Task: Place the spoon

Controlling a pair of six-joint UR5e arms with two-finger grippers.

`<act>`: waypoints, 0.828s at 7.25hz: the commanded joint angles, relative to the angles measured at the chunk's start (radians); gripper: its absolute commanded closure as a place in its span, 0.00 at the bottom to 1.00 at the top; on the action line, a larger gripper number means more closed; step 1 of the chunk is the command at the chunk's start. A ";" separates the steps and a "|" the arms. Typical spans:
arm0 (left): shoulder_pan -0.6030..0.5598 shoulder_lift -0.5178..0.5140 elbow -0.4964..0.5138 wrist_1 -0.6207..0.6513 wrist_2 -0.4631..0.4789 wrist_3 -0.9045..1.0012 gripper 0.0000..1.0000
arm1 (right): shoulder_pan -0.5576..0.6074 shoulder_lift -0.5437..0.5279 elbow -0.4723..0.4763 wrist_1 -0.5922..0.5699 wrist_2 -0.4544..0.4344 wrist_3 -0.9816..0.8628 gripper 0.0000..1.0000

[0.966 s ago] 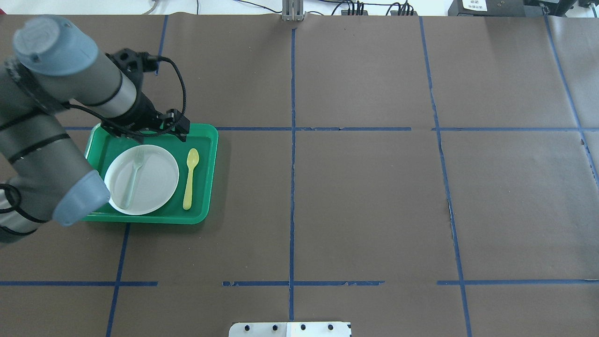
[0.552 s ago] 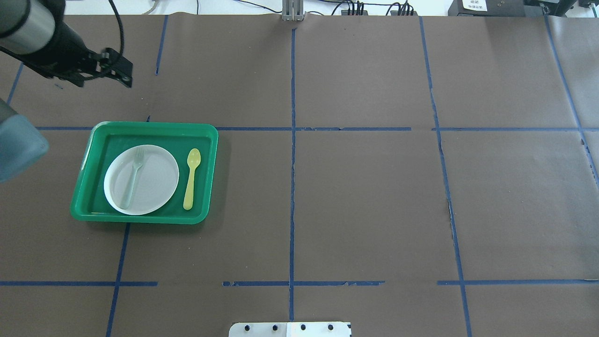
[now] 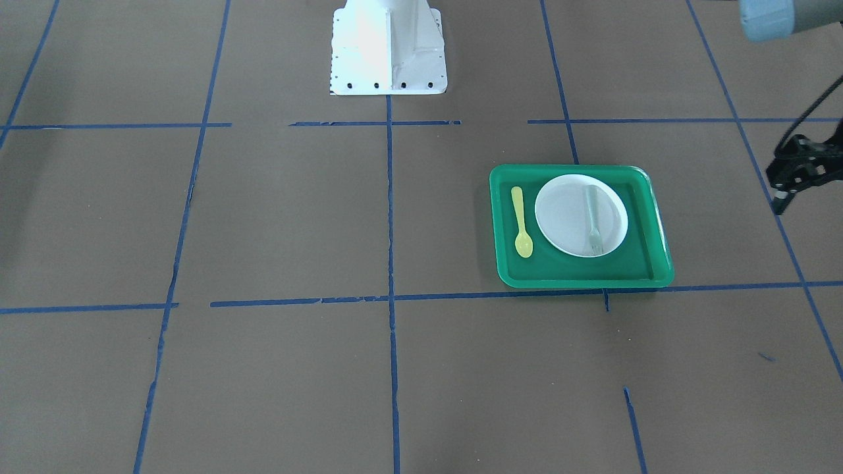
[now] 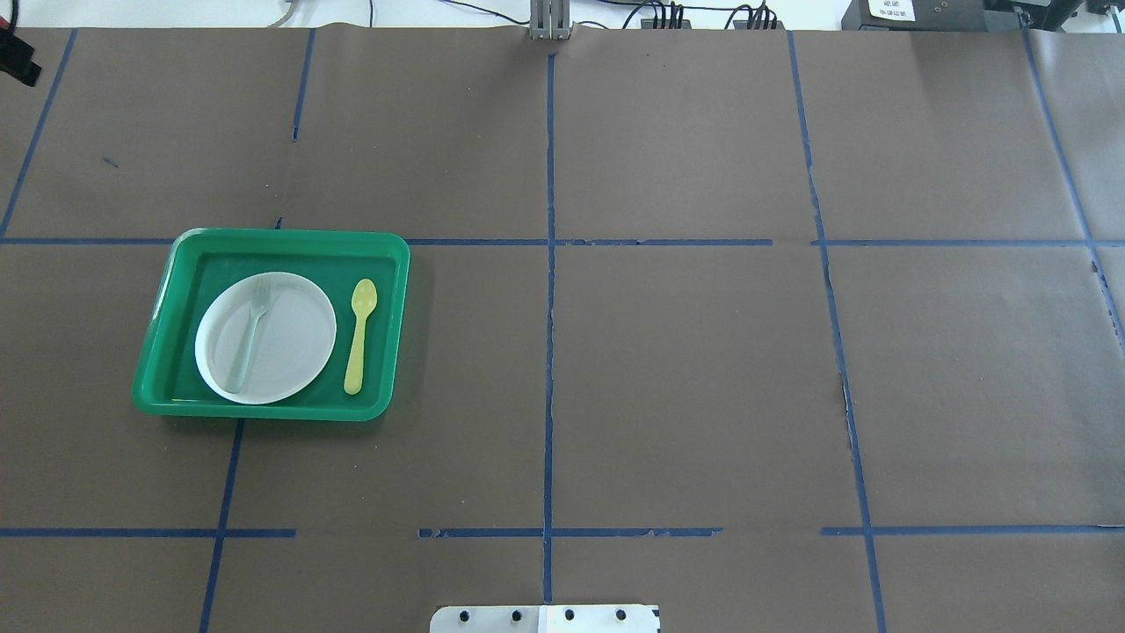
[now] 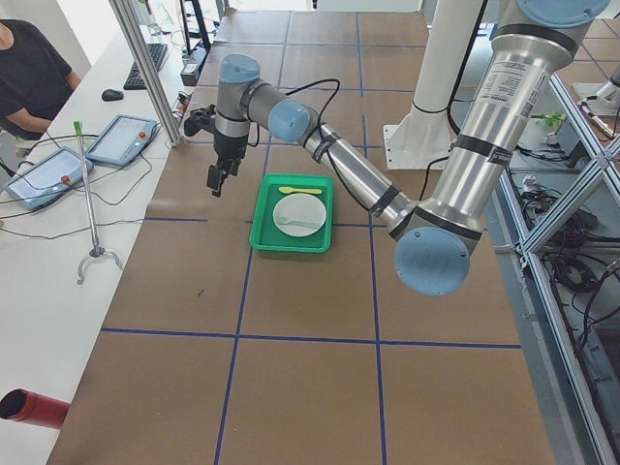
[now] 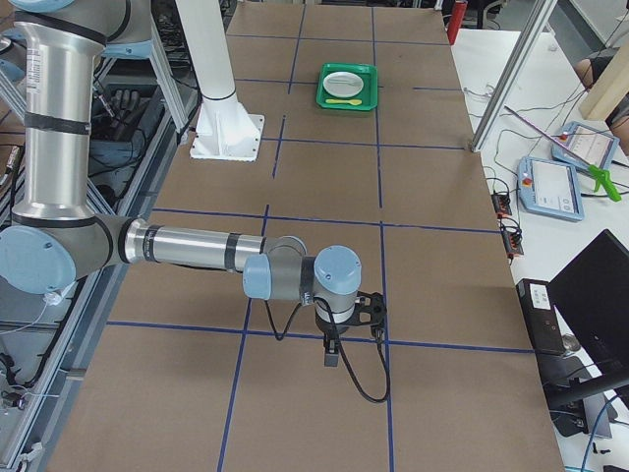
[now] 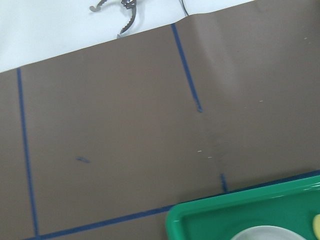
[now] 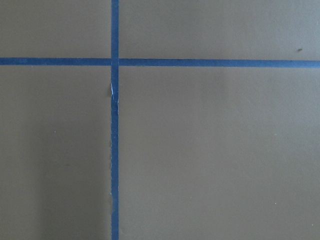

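The spoon (image 4: pixel 360 337) lies flat in the green tray (image 4: pixel 290 236), just beside the white plate (image 4: pixel 299 352) bearing the fork (image 4: pixel 250 334). The left gripper (image 5: pixel 215 184) hangs clear of the tray, the right gripper (image 6: pixel 331 356) far off; their fingers' spread cannot be told.

light: bright, even | shadows: soft, faint | focus: sharp | glare: white base mount (image 3: pixel 388 46) overexposed

Brown table (image 4: pixel 703 369) gridded with blue tape (image 4: pixel 549 352), evenly lit.
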 commanded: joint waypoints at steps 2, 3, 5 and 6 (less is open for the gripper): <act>-0.219 0.179 0.212 -0.062 -0.213 0.311 0.00 | 0.000 0.000 0.000 0.000 0.000 0.001 0.00; -0.267 0.235 0.230 -0.104 -0.270 0.315 0.00 | 0.000 0.000 0.000 0.000 0.000 0.001 0.00; -0.269 0.317 0.270 -0.107 -0.271 0.309 0.00 | 0.000 0.000 0.000 0.000 0.000 0.001 0.00; -0.271 0.328 0.282 -0.106 -0.269 0.308 0.00 | 0.000 0.000 0.000 0.002 0.000 0.001 0.00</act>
